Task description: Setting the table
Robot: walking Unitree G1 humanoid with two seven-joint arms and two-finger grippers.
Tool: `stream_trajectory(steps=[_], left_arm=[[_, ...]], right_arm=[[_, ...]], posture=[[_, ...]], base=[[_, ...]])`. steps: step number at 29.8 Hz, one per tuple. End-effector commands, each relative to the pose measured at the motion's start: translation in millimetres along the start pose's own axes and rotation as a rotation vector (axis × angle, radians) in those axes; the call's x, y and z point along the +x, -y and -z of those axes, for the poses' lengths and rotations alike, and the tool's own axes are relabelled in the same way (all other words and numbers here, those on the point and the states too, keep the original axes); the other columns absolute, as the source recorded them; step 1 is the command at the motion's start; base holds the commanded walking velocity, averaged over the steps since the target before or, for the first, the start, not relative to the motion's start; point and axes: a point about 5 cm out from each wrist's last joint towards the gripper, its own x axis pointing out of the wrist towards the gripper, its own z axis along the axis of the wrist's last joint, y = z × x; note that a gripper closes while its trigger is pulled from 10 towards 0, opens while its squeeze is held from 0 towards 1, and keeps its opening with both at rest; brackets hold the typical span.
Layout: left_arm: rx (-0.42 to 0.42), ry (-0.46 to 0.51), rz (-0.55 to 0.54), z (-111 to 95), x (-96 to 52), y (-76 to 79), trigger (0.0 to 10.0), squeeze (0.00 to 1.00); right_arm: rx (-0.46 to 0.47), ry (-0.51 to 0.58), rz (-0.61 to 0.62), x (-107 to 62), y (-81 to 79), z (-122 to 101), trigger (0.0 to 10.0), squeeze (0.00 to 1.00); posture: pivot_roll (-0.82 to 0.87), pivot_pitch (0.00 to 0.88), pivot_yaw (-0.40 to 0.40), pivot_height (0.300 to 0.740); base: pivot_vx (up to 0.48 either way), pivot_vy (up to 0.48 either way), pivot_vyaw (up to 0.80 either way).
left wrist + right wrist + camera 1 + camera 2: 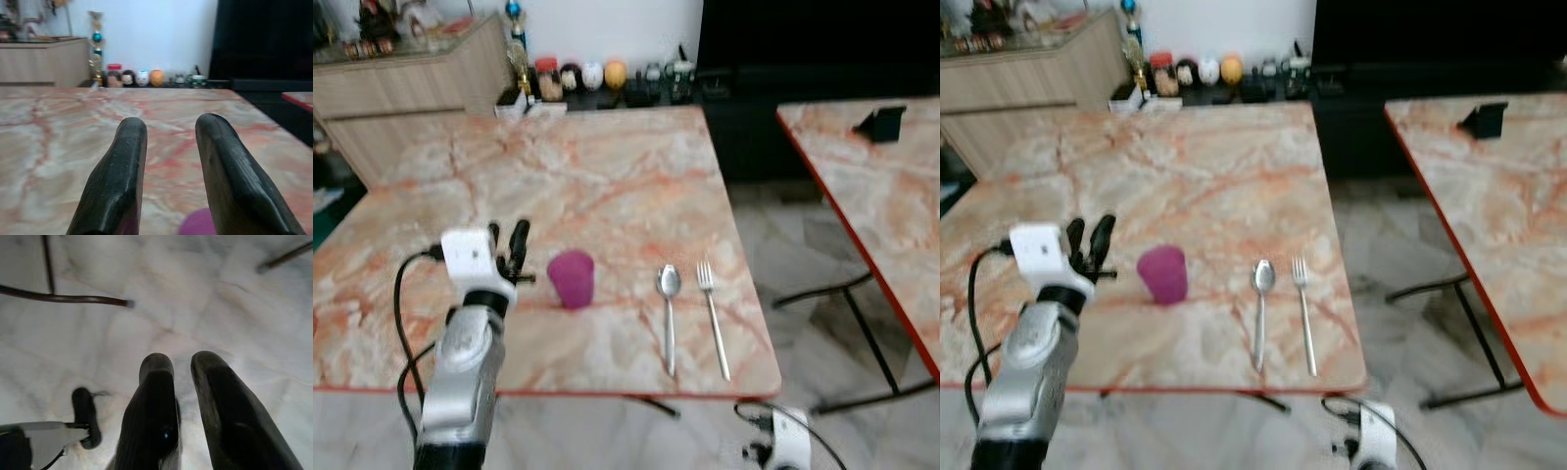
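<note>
While the left gripper (506,241) hovers narrowly parted beside the purple cup (572,279), spoon (669,313) and fork (712,315) lie rightward; right gripper (181,382), slightly parted, over floor (146,333)

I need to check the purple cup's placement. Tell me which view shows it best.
The left eye view: the whole purple cup stands between the left gripper and the spoon. The right eye view matches; the left wrist view catches its rim.

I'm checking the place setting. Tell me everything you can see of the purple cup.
The small purple plastic-looking cup stands upright on the orange-veined marble table, near its front edge. It is opaque and plain, without a handle. The left end effector hovers open just beside it, apart from it; the silver spoon lies on its other side.
</note>
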Motion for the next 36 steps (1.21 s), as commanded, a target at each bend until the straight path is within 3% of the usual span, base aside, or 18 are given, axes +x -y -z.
stream_trajectory(steps=[1, 6, 9, 10, 13, 17, 24, 36], left_arm=[[-0.004, -0.026, -0.007, -3.2, -2.2, -9.0, 10.0, 0.00], [0.007, -0.091, 0.023, -10.5, -0.9, -10.6, 10.0, 0.00], [-0.002, -0.083, 0.045, -17.7, 0.9, -7.8, 10.0, 0.00], [-0.006, -0.111, 0.056, -22.8, 6.5, -5.0, 10.0, 1.00], [-0.017, -0.166, 0.056, -31.0, 18.0, -3.0, 10.0, 1.00], [0.000, -0.308, 0.096, -23.0, 24.8, -0.8, 10.0, 1.00], [0.005, -0.437, 0.068, -10.0, 32.9, -3.8, 10.0, 1.00], [-0.030, -0.570, 0.051, 1.8, 28.7, -3.3, 10.0, 1.00]], right_arm=[[-0.024, -0.018, -0.010, 0.1, -3.6, 2.7, 10.0, 0.00], [-0.057, -0.023, -0.009, 0.2, -3.2, 2.4, 10.0, 0.00], [-0.071, -0.027, -0.008, 0.2, -3.0, 2.8, 10.0, 0.00], [-0.074, -0.031, -0.006, 0.1, -3.1, 3.4, 10.0, 0.00], [-0.084, -0.035, -0.008, 0.1, -3.8, 4.0, 10.0, 0.00], [-0.091, -0.037, -0.014, 0.2, -5.2, 4.4, 10.0, 0.00], [-0.080, -0.039, -0.014, 0.2, -7.1, 5.5, 10.0, 0.00], [-0.079, -0.036, -0.016, 0.3, -7.8, 5.0, 10.0, 0.00]], posture=[[-0.02, 0.000, 0.055, 0.740], [-0.01, 0.000, 0.057, 0.740], [-0.01, 0.000, 0.062, 0.740], [-0.01, 0.000, 0.066, 0.740], [-0.01, 0.000, 0.074, 0.740], [-0.01, 0.000, 0.085, 0.740], [-0.02, 0.000, 0.099, 0.740], [-0.02, 0.000, 0.101, 0.740]], base=[[0.000, 0.000, 0.00], [0.000, 0.000, 0.00], [0.000, 0.000, 0.00], [0.000, 0.000, 0.00], [0.000, 0.000, 0.00], [0.000, 0.000, 0.00], [0.000, 0.000, 0.00], [0.000, 0.000, 0.00]])
